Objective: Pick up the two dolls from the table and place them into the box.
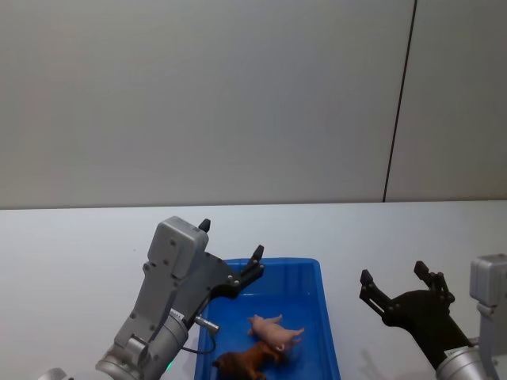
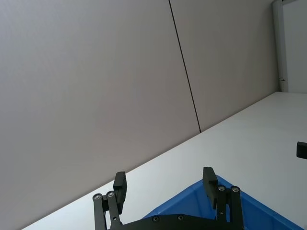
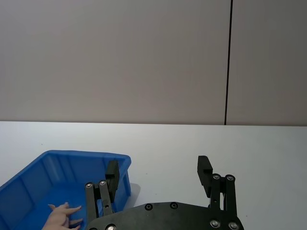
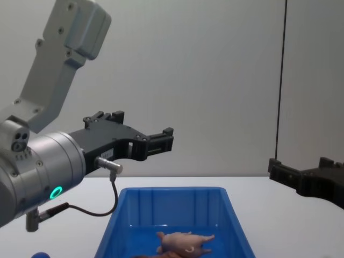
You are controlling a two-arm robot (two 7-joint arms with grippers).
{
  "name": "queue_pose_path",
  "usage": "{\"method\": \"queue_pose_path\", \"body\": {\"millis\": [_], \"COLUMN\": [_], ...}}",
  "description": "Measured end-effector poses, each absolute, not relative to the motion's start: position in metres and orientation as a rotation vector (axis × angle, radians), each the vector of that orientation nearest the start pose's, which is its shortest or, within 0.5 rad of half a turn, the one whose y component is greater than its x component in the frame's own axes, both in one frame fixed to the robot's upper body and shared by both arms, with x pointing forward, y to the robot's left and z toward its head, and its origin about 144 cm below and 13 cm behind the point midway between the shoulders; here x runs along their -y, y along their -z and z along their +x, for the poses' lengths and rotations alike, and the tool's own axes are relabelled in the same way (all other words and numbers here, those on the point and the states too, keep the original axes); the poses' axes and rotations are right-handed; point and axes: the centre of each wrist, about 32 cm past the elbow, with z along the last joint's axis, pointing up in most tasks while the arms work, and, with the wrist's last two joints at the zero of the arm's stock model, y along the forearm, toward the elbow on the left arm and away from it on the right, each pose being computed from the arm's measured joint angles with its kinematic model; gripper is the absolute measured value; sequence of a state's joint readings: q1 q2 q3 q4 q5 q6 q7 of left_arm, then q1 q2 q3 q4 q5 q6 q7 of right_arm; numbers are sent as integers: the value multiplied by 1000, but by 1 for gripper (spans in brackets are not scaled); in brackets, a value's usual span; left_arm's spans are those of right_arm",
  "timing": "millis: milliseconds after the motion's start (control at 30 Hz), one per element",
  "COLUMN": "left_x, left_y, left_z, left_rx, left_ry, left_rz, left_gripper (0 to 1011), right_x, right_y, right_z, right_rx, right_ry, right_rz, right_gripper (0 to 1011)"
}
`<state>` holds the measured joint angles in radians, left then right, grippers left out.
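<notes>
Smooth pink pig [image 1: 276,330] & brown animal [image 1: 245,361] lie touching in glossy blue sloped-wall box [image 1: 289,262]; brown one partly cut off. Left gripper [image 1: 230,238] above box corner, right gripper [image 1: 393,273] above white counter [image 1: 79,253]: both jaws wide, empty.

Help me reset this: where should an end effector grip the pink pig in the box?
Probably across the trunk of the pink pig, descending from above: it lies on its side with legs splayed, the box walls block sideways approaches, and the brown doll crowds it.
</notes>
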<state>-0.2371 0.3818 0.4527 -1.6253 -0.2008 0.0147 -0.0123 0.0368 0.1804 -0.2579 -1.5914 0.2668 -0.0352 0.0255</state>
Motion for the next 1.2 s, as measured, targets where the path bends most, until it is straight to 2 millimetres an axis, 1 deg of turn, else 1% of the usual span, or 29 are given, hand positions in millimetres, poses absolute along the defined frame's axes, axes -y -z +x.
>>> {"method": "queue_pose_path", "body": {"millis": [200, 400, 767, 1067, 1200], "left_x": [-201, -208, -227, -245, -254], "left_y": [-1204, -1204, -1203, -1203, -1202], "left_z": [494, 497, 499, 493, 487], "left_rx": [248, 209, 144, 96, 71], "left_ry": [-1125, -1135, -1173, -1208, -1225], "left_rz": [69, 91, 143, 189, 212], "left_gripper": [1002, 1001, 1001, 1002, 1001], "right_x": [197, 198, 198, 198, 198], "right_y": [-1151, -1151, -1151, -1151, -1151], "right_z": [459, 459, 459, 458, 458], "right_rx": [-40, -40, -39, -40, -40], "right_ry": [1290, 1292, 1293, 1293, 1294], "right_rz": [93, 93, 93, 93, 93], "right_gripper": [1001, 1001, 1001, 1001, 1001]}}
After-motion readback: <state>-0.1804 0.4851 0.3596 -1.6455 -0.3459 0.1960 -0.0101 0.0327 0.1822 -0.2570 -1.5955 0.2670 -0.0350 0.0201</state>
